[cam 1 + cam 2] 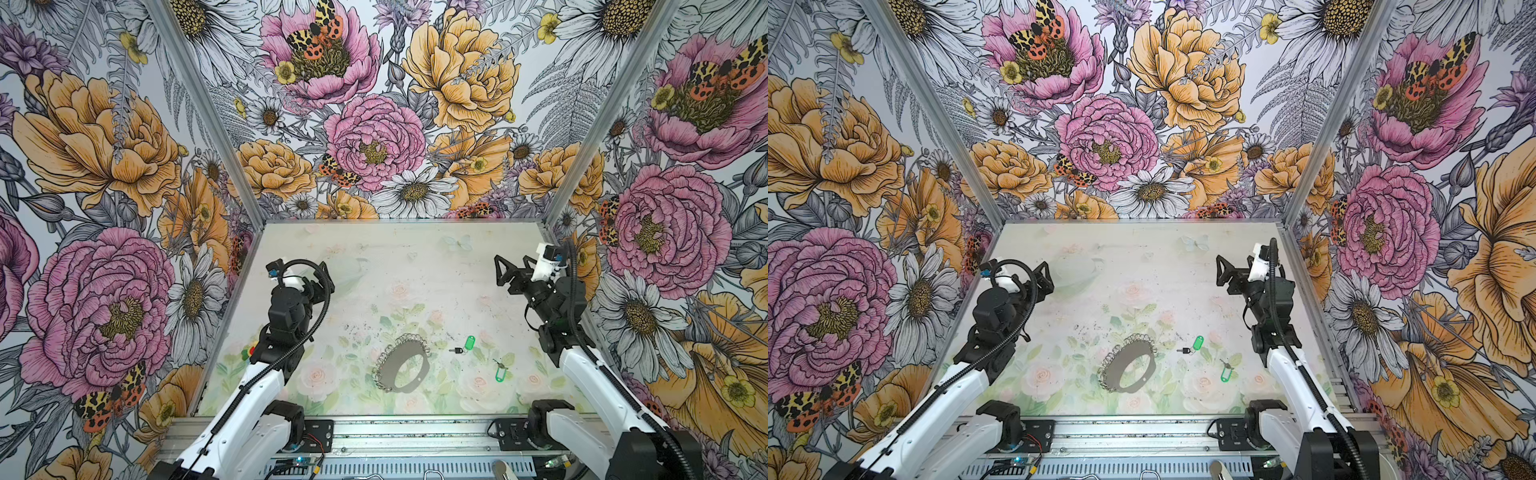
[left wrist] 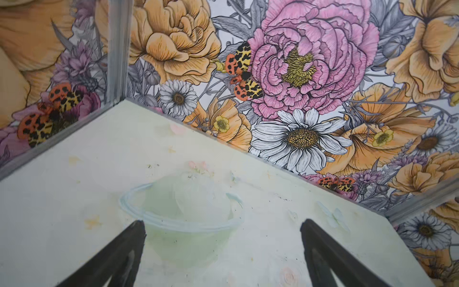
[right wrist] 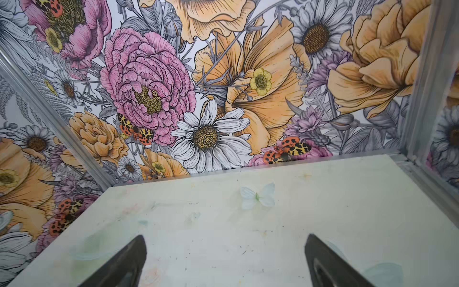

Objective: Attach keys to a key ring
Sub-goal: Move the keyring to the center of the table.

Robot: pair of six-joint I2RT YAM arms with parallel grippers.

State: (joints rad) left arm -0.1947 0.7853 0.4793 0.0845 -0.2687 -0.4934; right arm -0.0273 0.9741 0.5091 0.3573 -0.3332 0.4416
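Key ring (image 1: 390, 370) (image 1: 1115, 370): lies flat on the table (image 1: 374, 257), centre front, touching nothing. Its ringed edge faces my left arm and the far wall; the bare edge faces the keys.

Keys: both loose on the table, to the right of the ring and apart from it.
- Nearer key (image 1: 469, 343) (image 1: 1197, 343): long axis mostly across the table, metal end towards the ring.
- Second key (image 1: 500, 372) (image 1: 1226, 372): long axis roughly front to back, tag towards the front rail.

Left gripper (image 2: 222, 223) (image 1: 1044, 278) and right gripper (image 3: 224, 238) (image 1: 500, 272): jaws spread wide, empty, raised near the side walls and aimed at the far end.

I judge this a passing pose that keeps the work unobstructed. The keys sit within the right arm's reach, the ring central for both arms. Nothing is attached yet.
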